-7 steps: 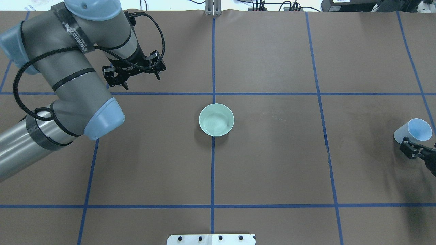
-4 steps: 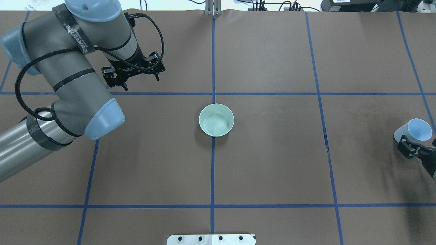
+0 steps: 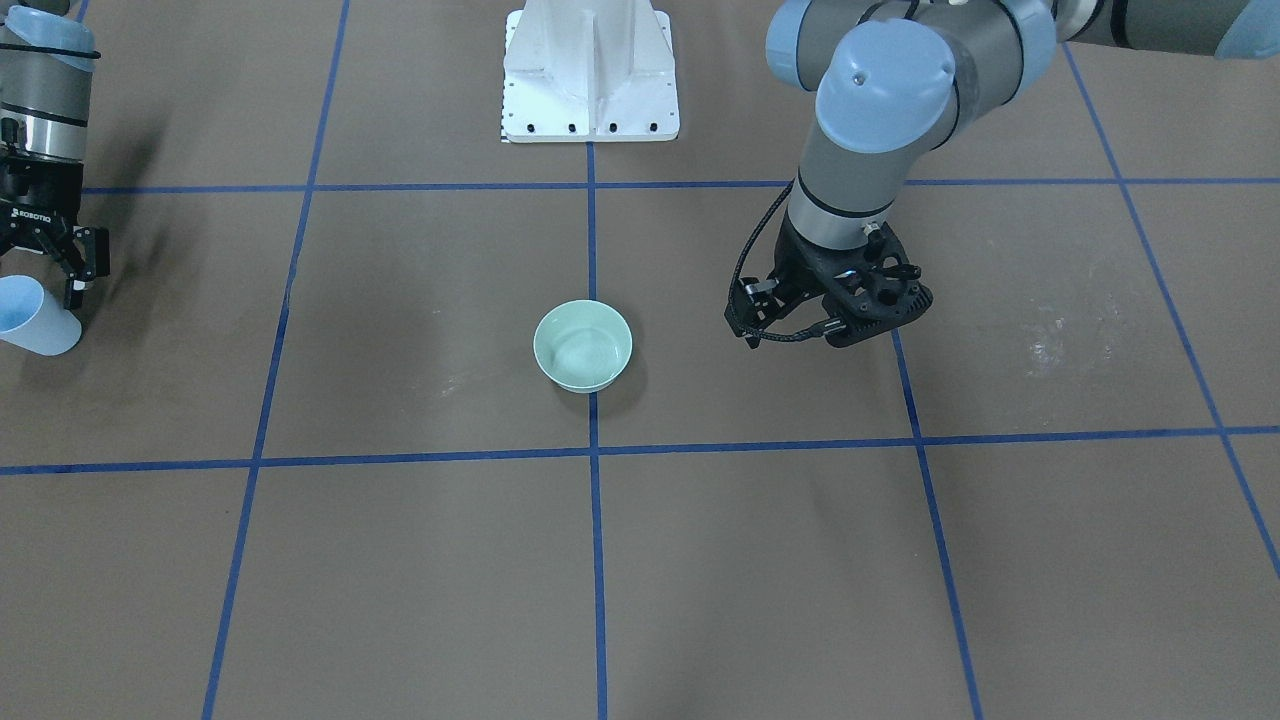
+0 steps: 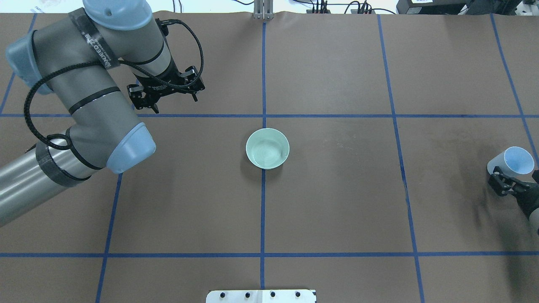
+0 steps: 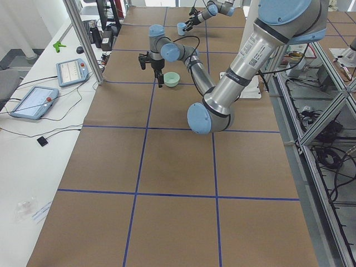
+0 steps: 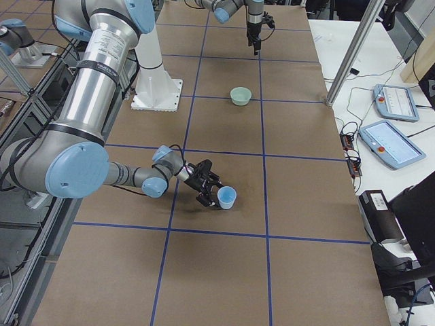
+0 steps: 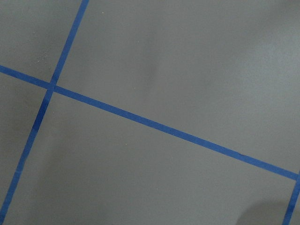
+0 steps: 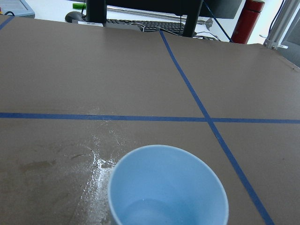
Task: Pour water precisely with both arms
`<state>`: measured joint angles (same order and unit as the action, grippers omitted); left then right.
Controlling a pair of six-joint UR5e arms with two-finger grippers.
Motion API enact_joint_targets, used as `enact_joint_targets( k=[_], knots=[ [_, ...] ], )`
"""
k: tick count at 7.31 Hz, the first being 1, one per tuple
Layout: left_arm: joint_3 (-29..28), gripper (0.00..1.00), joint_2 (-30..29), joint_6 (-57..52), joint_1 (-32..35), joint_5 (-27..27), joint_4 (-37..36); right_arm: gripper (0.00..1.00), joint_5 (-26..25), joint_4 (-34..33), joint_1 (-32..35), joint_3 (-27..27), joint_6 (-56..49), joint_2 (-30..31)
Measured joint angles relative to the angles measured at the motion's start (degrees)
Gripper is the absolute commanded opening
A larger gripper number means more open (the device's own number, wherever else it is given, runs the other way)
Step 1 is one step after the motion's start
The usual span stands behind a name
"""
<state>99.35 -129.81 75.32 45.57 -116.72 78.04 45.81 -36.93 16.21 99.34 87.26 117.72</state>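
The right gripper [image 4: 503,182] has its two fingers spread apart and we see nothing between them. It is low over the table, with its fingertips just beside the upper wall of a light-blue cup [image 4: 514,161], but we cannot tell whether they touch it. The cup stands upright directly ahead of this gripper, and in the right wrist view a little water [image 8: 146,207] shines at its bottom. To the left of the cup in that view, a wet glossy patch [image 8: 101,152] lies on the brown paper cover [image 4: 337,202] of the table. The left gripper [image 4: 175,104] is also wide open and empty. It points down just above a blue tape line [image 4: 210,115], and its wrist camera shows only paper and tape. Between the two grippers, nearer to the left one but clearly apart from it, a mint-green bowl [image 4: 267,148] sits on a tape line. Its bottom has a pale sheen, and we cannot tell if this is water. Beyond the bowl, on the robot's side, stands the white pedestal [image 3: 590,70].
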Motion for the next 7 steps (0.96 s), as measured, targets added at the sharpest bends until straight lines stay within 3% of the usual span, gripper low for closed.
enact_joint_targets(
  k=[7],
  knots=[
    [-0.21, 1.0, 0.07, 0.11, -0.07, 0.0, 0.01, 0.99, -3.5, 0.24, -0.34, -4.16, 0.37, -3.06]
  ],
)
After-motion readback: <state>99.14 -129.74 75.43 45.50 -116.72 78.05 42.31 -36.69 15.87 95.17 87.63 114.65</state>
